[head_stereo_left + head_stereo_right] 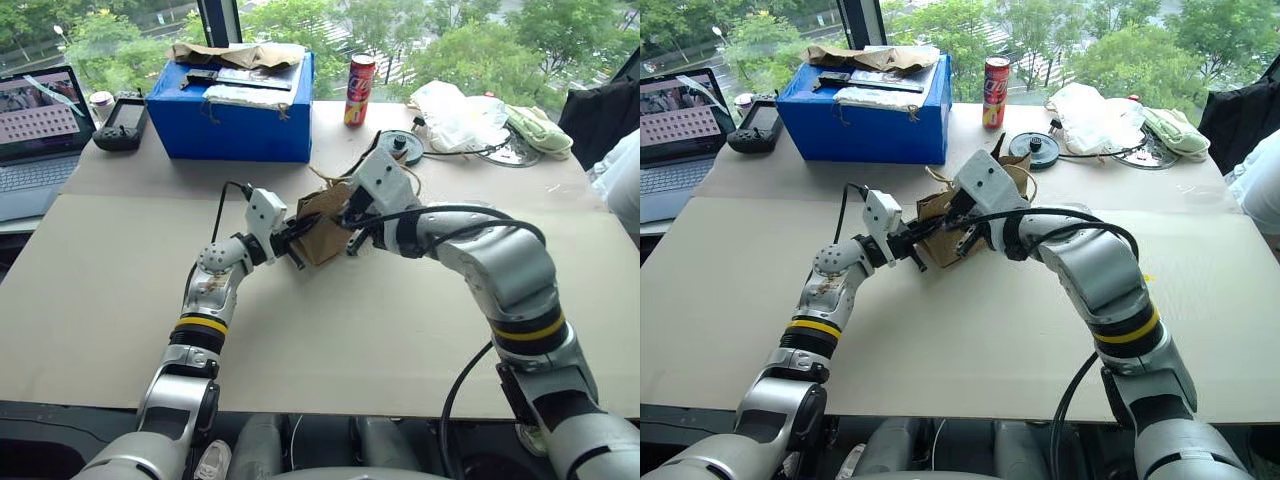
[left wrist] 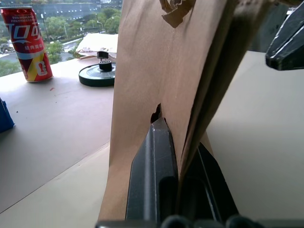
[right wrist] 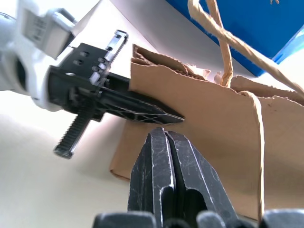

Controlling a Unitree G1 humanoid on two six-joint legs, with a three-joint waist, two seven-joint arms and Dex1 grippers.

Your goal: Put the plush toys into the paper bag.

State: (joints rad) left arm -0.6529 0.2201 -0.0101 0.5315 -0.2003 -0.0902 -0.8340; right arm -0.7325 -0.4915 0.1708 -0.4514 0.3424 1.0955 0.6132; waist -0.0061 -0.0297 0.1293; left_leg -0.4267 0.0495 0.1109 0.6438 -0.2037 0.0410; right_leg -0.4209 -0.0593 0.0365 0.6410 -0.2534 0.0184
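The brown paper bag [image 1: 322,228] stands mid-table, between my two arms, its twine handle [image 3: 227,52] looping up from the rim. My left gripper [image 2: 183,142] is shut on the bag's wall near one edge, with the paper pinched between its black fingers [image 2: 154,161]. My right gripper [image 3: 164,135] is shut with nothing between its fingers. It hovers just short of the bag's side, close to the left gripper [image 3: 142,111]. The plush toys are out of view.
At the back of the table stand a blue box [image 1: 235,120] topped with crumpled brown paper [image 1: 240,55], a red can [image 1: 359,90], a black round disc [image 1: 400,146], a white plastic bag [image 1: 455,115] and a pale green cloth [image 1: 540,130]. A laptop [image 1: 40,130] and black controller [image 1: 122,125] sit at the far left.
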